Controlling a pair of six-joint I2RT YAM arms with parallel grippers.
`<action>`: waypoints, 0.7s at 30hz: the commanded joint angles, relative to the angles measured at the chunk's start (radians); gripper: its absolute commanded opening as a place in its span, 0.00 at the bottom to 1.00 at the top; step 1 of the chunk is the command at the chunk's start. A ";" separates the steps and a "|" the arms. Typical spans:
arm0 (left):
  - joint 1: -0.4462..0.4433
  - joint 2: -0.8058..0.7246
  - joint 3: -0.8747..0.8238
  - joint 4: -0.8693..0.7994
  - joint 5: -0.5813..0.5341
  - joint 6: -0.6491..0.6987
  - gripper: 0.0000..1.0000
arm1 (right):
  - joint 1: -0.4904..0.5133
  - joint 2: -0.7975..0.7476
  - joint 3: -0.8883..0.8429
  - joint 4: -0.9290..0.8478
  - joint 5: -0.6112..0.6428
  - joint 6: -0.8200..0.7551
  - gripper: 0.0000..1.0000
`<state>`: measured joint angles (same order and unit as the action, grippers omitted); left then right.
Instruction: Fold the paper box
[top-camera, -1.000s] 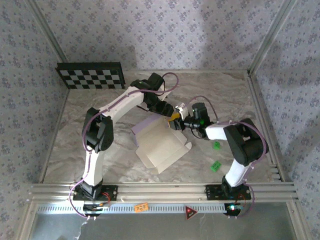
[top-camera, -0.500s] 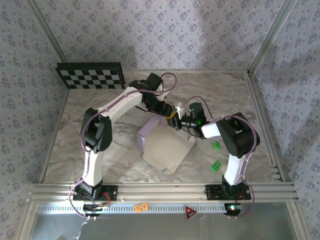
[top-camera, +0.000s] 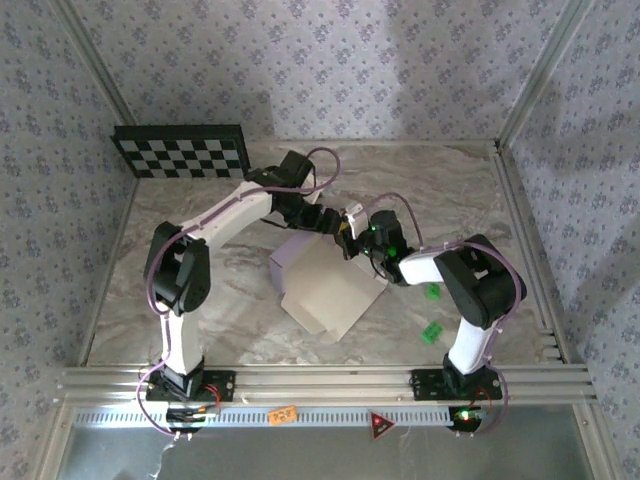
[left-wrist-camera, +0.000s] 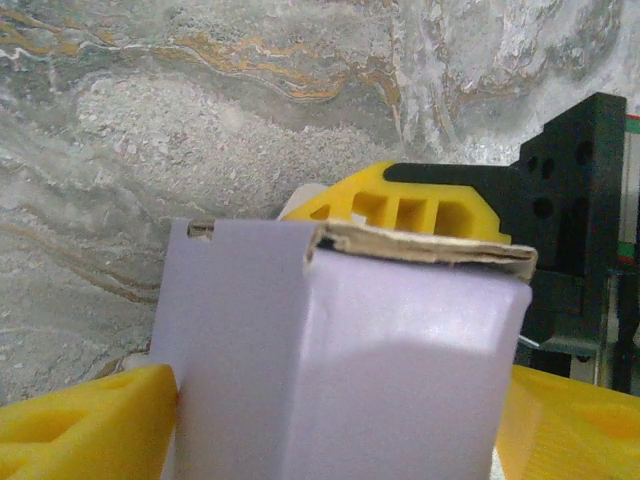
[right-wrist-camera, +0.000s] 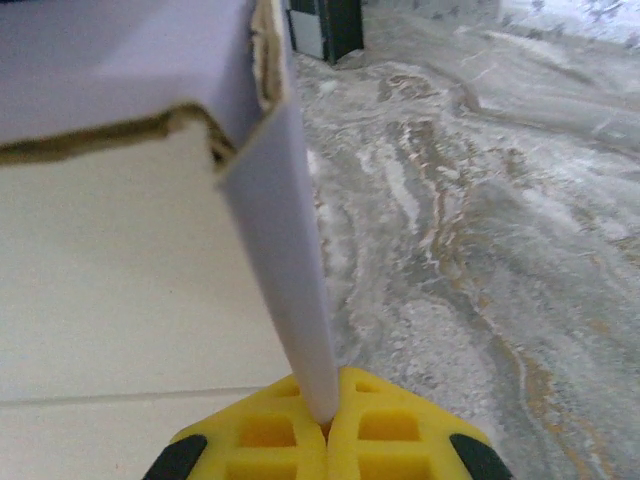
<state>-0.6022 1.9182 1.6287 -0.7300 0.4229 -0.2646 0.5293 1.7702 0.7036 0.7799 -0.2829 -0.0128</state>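
The paper box (top-camera: 325, 288) lies mid-table, partly folded, its pale lavender walls raised at the far end. My right gripper (top-camera: 353, 240) is shut on a thin upright wall (right-wrist-camera: 285, 250), pinched between its yellow fingertips (right-wrist-camera: 328, 412). My left gripper (top-camera: 333, 224) is at the same far corner. Its yellow fingers (left-wrist-camera: 90, 420) stand wide apart, and the lavender corner of the box (left-wrist-camera: 340, 350) fills the gap between them. Beyond that corner are the right gripper's yellow finger (left-wrist-camera: 430, 205) and black body (left-wrist-camera: 580, 220).
A black-and-white checkerboard panel (top-camera: 182, 150) leans at the back left. Two small green blocks (top-camera: 433, 291) (top-camera: 432, 332) lie right of the box near the right arm. Aluminium rails (top-camera: 320, 380) run along the near edge, and patterned walls close in the sides.
Both grippers have stayed nearly in place at the box's far end. The box has turned, and its loose flaps have closed in. The left arm's elbow has swung left.
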 joint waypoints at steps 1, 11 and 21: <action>-0.037 -0.096 -0.038 0.087 0.168 -0.047 0.82 | 0.034 -0.004 -0.004 -0.073 0.213 0.010 0.00; 0.026 -0.251 -0.203 0.151 0.119 -0.094 0.89 | 0.066 0.025 -0.042 -0.050 0.215 0.029 0.00; 0.110 -0.355 -0.286 0.099 0.067 -0.036 0.88 | 0.069 0.018 -0.078 -0.039 0.120 -0.025 0.00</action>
<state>-0.4965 1.5841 1.3643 -0.5968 0.5060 -0.3370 0.5964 1.7756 0.6582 0.7979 -0.1280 -0.0090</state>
